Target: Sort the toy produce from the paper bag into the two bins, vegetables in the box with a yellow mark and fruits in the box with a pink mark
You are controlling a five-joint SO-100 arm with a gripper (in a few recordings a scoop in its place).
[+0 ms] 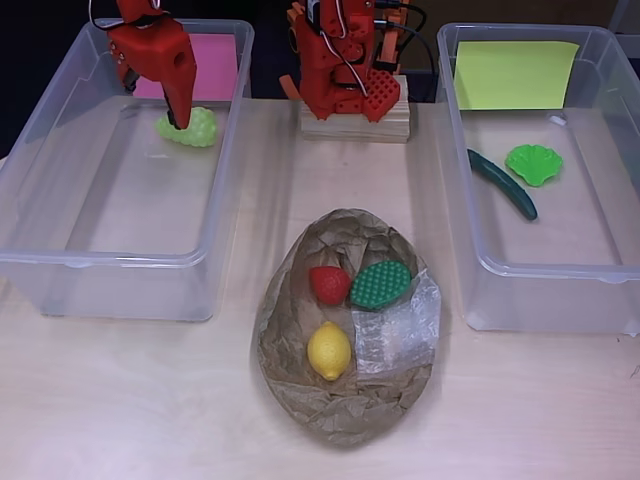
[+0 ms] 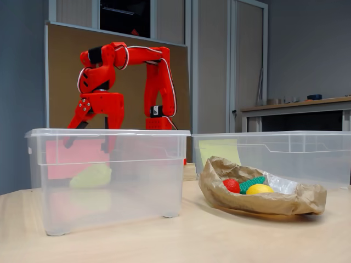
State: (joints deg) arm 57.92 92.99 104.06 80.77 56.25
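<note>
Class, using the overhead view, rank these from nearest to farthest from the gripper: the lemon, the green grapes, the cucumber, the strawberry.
1. Green grapes: in the left bin with the pink mark, right at the gripper.
2. Strawberry: on the paper bag, centre.
3. Lemon: on the bag, below the strawberry.
4. Cucumber: in the right bin.

No legible text, brand, number or sign appears in either view. The pink mark (image 1: 205, 62) at 11 o'clock in the overhead view is a blank sheet. The yellow mark (image 1: 515, 73) at 1 o'clock is also blank. A small label (image 2: 156, 111) on the arm in the fixed view carries dark print; it is too small to read.
</note>
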